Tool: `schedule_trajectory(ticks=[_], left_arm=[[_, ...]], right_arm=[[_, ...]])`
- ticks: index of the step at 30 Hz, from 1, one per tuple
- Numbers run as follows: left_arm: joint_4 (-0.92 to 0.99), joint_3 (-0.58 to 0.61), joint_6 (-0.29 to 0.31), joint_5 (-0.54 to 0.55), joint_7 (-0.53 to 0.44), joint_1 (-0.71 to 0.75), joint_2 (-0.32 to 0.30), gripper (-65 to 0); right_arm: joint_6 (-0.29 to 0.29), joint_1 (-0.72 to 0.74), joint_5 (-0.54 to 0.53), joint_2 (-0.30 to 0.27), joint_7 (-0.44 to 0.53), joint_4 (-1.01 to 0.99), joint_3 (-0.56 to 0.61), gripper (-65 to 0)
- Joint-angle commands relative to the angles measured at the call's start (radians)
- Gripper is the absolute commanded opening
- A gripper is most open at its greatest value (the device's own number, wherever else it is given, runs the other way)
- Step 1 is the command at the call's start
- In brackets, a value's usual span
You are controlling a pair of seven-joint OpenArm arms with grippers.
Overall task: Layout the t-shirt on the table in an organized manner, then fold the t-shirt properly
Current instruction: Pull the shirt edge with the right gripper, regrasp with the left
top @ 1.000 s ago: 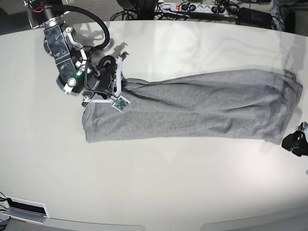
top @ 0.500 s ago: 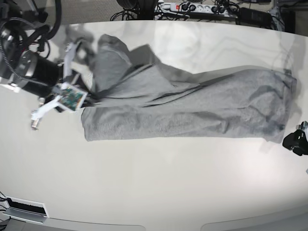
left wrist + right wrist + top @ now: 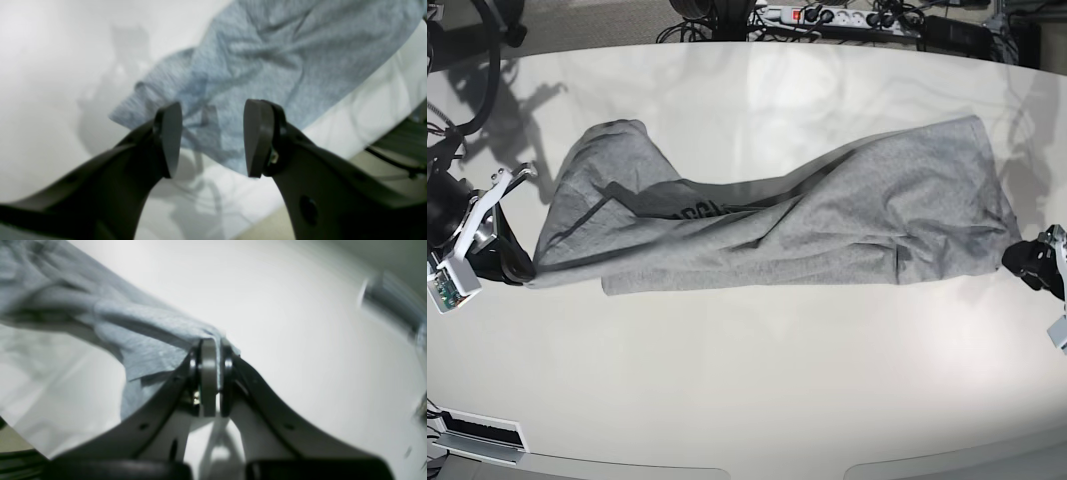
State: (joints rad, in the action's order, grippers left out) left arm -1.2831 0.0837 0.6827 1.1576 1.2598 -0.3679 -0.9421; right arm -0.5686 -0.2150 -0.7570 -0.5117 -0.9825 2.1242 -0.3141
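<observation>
Right gripper point(image 3: 210, 386) clamps the t-shirt point(image 3: 827, 225) hem at 9 o'clock — dragging it flat; left gripper point(image 3: 211, 138) gapes, empty — waiting at 3 o'clock.

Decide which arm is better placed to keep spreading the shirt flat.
Probably the right arm: its fingers are shut on a corner of the shirt. The left gripper hangs open, holding nothing, just off the shirt's other end.
</observation>
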Motion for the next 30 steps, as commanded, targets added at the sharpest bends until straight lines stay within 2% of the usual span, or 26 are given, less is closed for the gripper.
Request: schedule_trajectory(ticks=[1, 4, 5, 10, 17, 19, 21, 24, 26, 28, 30], left_arm=[[-0.011, -0.013, 0.009, 0.064, 0.014, -0.013, -0.024, -33.4], [-0.011, -0.013, 0.015, 0.247, 0.136, 0.029, -0.022, -33.4], [-0.012, -0.013, 0.015, 0.31, 0.136, 0.047, -0.021, -33.4], [-0.041, -0.013, 0.015, 0.326, 0.136, 0.136, 0.0, -33.4], [-0.067, -0.013, 0.015, 0.326, 0.136, 0.272, 0.042, -33.4], [-0.067, -0.013, 0.015, 0.258, 0.136, 0.294, 0.057, -33.4], [-0.067, -0.013, 0.015, 0.129, 0.136, 0.315, 0.068, -33.4], [-0.067, -0.013, 0.015, -0.117, -0.091, 0.356, 0.069, -33.4], [-0.067, -0.013, 0.015, -0.23, -0.234, 0.385, 0.071, -33.4], [-0.067, -0.013, 0.015, -0.315, -0.329, 0.411, 0.084, -33.4], [-0.067, -0.013, 0.015, -0.425, -0.378, 0.426, 0.117, -33.4]], right_arm=[[-0.016, 0.015, -0.013, -0.014, 0.029, -0.011, -0.005, -65.0], [-0.044, 0.015, -0.032, -0.014, 0.028, -0.08, -0.003, -65.0], [-0.047, 0.016, -0.037, -0.014, 0.029, -0.095, -0.003, -65.0], [-0.064, 0.015, -0.04, -0.009, 0.029, -0.106, 0.0, -65.0], [-0.093, 0.013, -0.039, 0.04, 0.024, -0.106, 0.0, -65.0], [-0.094, 0.014, -0.039, 0.046, 0.025, -0.106, 0.0, -65.0], [-0.094, 0.013, -0.039, 0.046, 0.024, -0.106, 0.0, -65.0], [-0.094, 0.013, -0.04, 0.046, 0.018, -0.106, 0.0, -65.0], [-0.094, 0.013, -0.039, 0.046, 0.018, -0.106, 0.0, -65.0], [-0.094, 0.013, -0.039, 0.046, 0.018, -0.106, 0.0, -65.0], [-0.094, 0.013, -0.039, 0.046, 0.018, -0.106, 0.0, -65.0]])
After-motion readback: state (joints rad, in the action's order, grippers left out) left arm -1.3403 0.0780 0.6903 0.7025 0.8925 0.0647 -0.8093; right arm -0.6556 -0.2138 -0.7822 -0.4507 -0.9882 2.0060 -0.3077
